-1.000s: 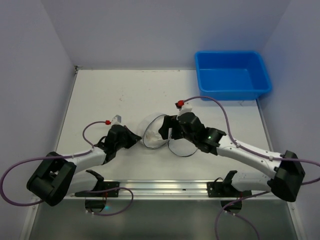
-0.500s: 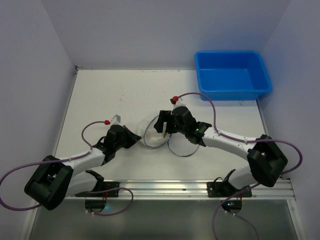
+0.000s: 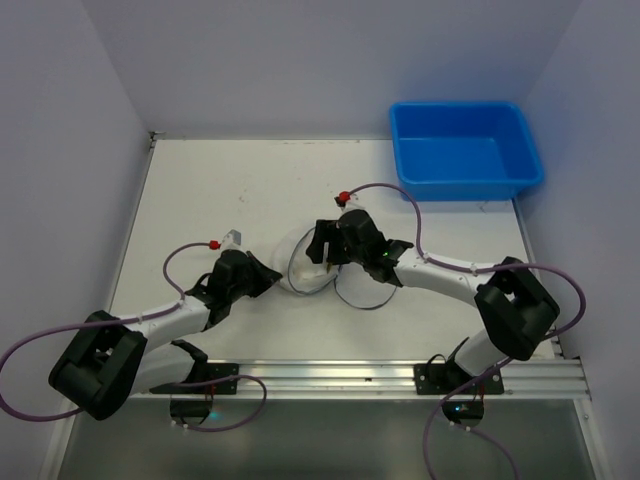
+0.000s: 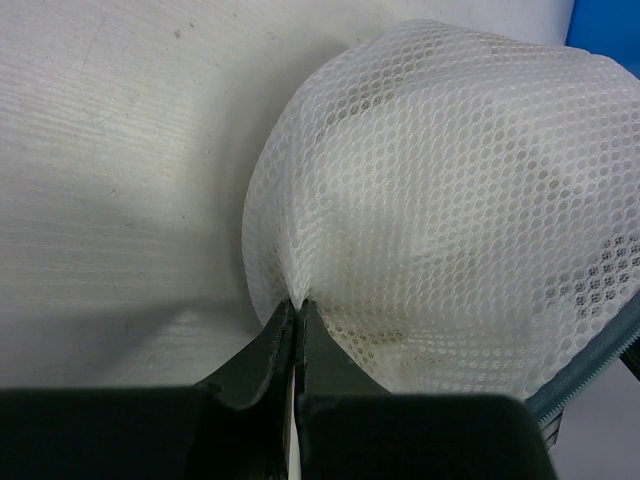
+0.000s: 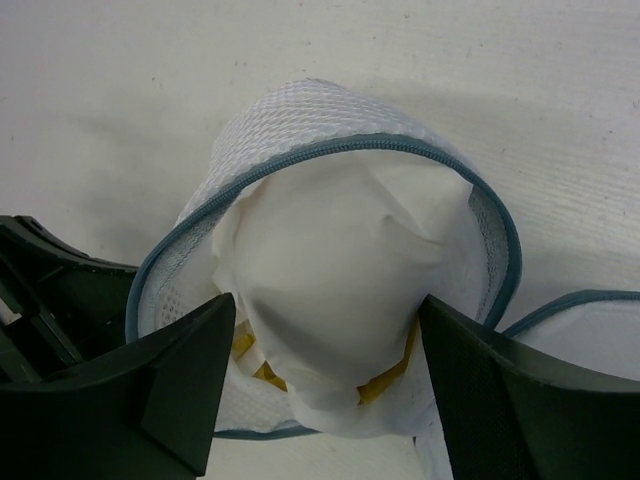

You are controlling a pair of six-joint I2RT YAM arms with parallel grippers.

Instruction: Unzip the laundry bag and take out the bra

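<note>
In the right wrist view the mustard-yellow fabric bra [image 5: 384, 386] shows only as thin slivers beneath a pale rounded dome [image 5: 330, 270] inside the round white mesh laundry bag [image 5: 300, 115]. Whether that dome is the bra's own lining, and whether the right gripper [image 5: 327, 300] presses or merely flanks it, cannot be told. The left wrist view cuts the bag off at the right edge, and a pinch of mesh vanishes inside the left gripper [image 4: 298, 308].
</note>
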